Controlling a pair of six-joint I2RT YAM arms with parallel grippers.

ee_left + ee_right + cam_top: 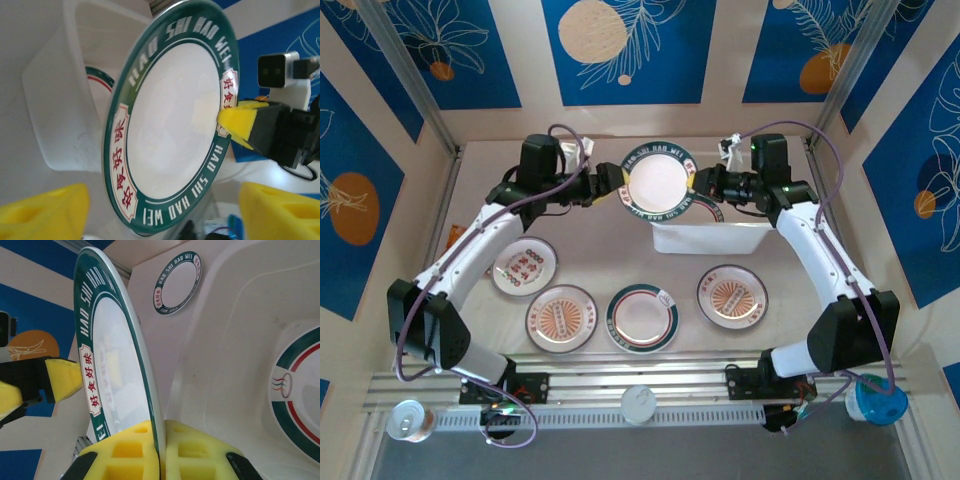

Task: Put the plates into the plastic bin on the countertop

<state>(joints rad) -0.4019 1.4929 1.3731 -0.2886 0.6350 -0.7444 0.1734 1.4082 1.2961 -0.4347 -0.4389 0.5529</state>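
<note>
Right end effector (pixel 161 440): clenched on the rim of a green-rimmed plate (pixel 115 365), which is held on edge above the plastic bin (pixel 225 340).
Left end effector (pixel 160 212): released, pads wide apart beside the same plate.
Bin contents: one plate with green and red rings (pixel 300 405), lying flat.
Counter (pixel 590 250): four more plates (pixel 642 318) near the arm bases.

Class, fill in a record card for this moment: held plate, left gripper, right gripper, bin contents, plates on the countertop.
held plate: green-rimmed plate, on edge by the plastic bin
right gripper: shut on its rim
left gripper: open, fingers apart either side of it
bin contents: at least one plate, green and red rings
countertop: four plates lying flat nearer the arms
</note>
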